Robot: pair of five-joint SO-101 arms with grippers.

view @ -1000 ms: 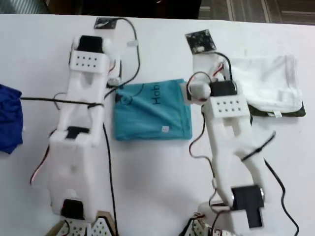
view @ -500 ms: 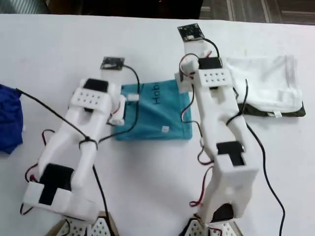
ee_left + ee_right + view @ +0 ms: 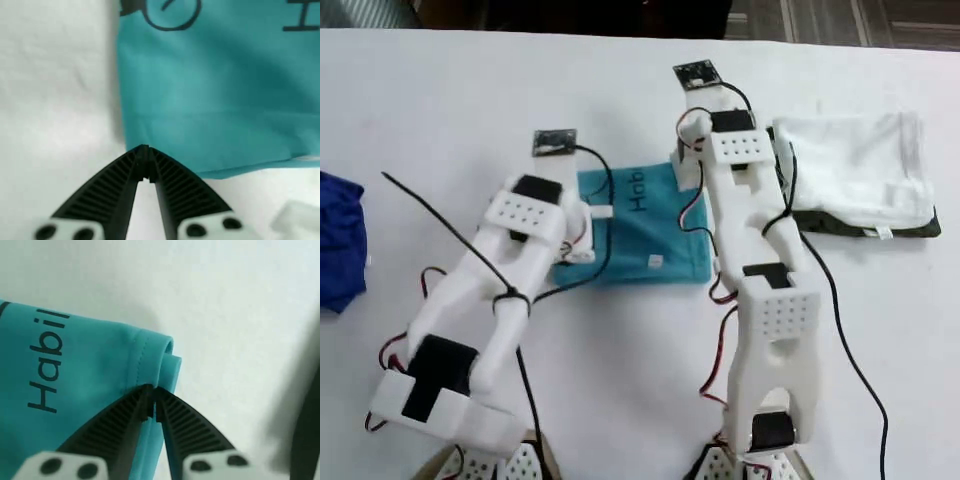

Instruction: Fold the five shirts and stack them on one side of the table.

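A folded teal shirt with dark lettering lies flat in the middle of the table. My left arm leans over its left edge. In the left wrist view the left gripper is shut, its tips at the near left corner of the teal shirt, with no cloth seen between them. My right arm stands over the shirt's far right corner. The right gripper is shut too, tips resting on the hem fold of the teal shirt.
A folded white shirt lies on top of a dark shirt at the right side. A blue shirt lies bunched at the left edge. Loose cables hang from both arms. Bare white table lies in front of the teal shirt.
Both arms have swung in to the teal shirt: the left came back and right to its left edge, the right shifted left and farther to its far right corner. The shirt has not moved.
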